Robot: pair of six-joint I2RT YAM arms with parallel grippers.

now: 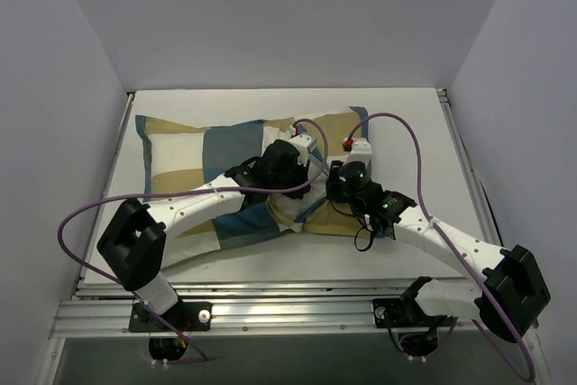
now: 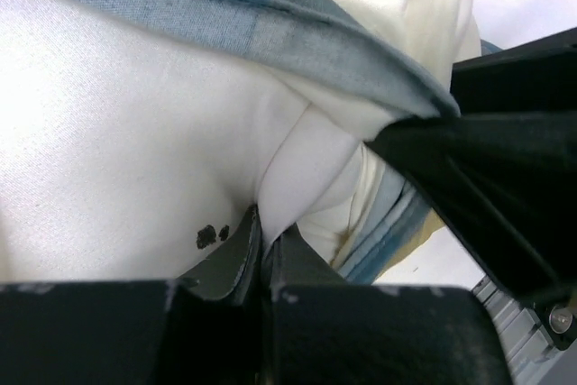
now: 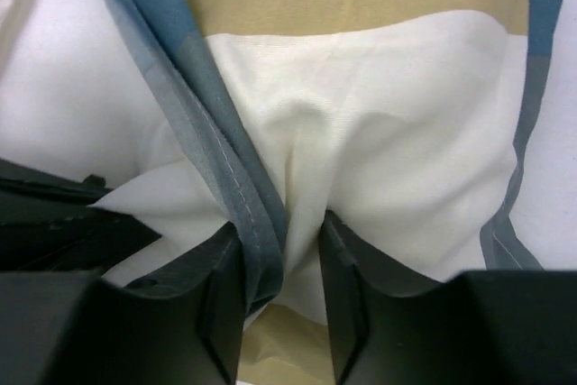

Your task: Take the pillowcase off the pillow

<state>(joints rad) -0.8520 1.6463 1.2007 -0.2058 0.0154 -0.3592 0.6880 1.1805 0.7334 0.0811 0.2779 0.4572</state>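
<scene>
A fold of the pillow (image 2: 117, 151) is pinched in the left gripper (image 2: 261, 248), beside dark specks (image 2: 212, 234); the pillowcase (image 3: 361, 132) hem is between the closing fingers of the right gripper (image 3: 281, 263). From above, both sets of fingertips are hidden, but the pillow is mostly visible on the table (image 1: 406, 114)

- Top external: fixed above and behind the arm bases, looking down and forward over the whole table (image 1: 406, 114); the farthest view.
- Left wrist: mounted at the left gripper (image 2: 261, 233), facing along its fingers, very close to the pillow (image 2: 117, 132).
- Right wrist: mounted at the right gripper (image 3: 281, 232), facing along its fingers, equally close to the pillowcase (image 3: 361, 123).
- Shared: all three views include the blue hem (image 2: 270, 20); each wrist view shows the other gripper's black body at its edge.
</scene>
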